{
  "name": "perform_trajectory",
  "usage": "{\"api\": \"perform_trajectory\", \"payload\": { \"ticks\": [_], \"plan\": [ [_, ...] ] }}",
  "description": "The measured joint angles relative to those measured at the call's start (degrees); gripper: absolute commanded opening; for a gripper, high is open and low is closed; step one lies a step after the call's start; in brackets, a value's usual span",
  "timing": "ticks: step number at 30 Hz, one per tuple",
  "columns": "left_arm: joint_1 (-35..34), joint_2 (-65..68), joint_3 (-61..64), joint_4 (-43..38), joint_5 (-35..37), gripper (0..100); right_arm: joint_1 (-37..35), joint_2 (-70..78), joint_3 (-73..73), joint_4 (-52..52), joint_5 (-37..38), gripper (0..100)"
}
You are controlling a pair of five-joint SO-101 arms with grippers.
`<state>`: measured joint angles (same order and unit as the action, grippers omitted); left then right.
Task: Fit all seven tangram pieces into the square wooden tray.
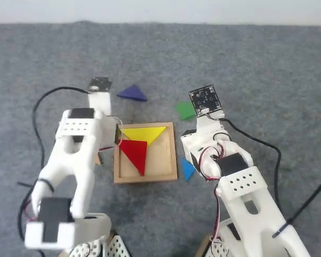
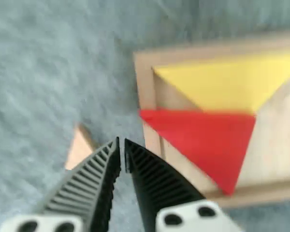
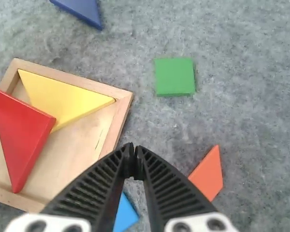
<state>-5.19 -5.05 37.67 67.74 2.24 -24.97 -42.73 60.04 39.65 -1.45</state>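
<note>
Two pieces, a yellow triangle [image 1: 143, 133] and a red triangle [image 1: 135, 151], are seen inside the wooden tray [image 1: 174, 152]. The left gripper [image 2: 122, 143] is closed to a slit just outside the tray's rim, and a pale piece [image 2: 79, 147] is half hidden behind it. The right gripper [image 3: 134, 149] is closed on nothing. A light blue piece [image 3: 123, 215] is partly covered by it, an orange piece [image 3: 208, 176] lies beside it, and the dark blue triangle [image 3: 82, 9] beyond is cut off.

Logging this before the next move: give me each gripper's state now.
Left gripper: closed, holding nothing.
Right gripper: closed, holding nothing.
</note>
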Motion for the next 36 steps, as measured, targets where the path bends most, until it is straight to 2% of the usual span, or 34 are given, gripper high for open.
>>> {"api": "perform_trajectory", "payload": {
  "ticks": [8, 18, 31, 36],
  "plan": [
    [1.7, 2.5, -0.4, 1.9, -0.4, 1, -0.2, 0.0, 0.0, 0.0, 0.0, 0.6],
    [2.4, 12.1, -7.6, -5.6, 3.3, 1, -0.2, 0.0, 0.0, 0.0, -0.1, 0.6],
    [4.7, 13.2, -11.9, -12.6, 5.9, 1, -0.2, 0.0, 0.0, 0.0, -0.1, 0.6],
    [-3.6, 9.8, -12.6, -13.6, 7.4, 1, -1.8, 0.0, -2.5, 4.9, -0.1, 0.6]
  ]
}}
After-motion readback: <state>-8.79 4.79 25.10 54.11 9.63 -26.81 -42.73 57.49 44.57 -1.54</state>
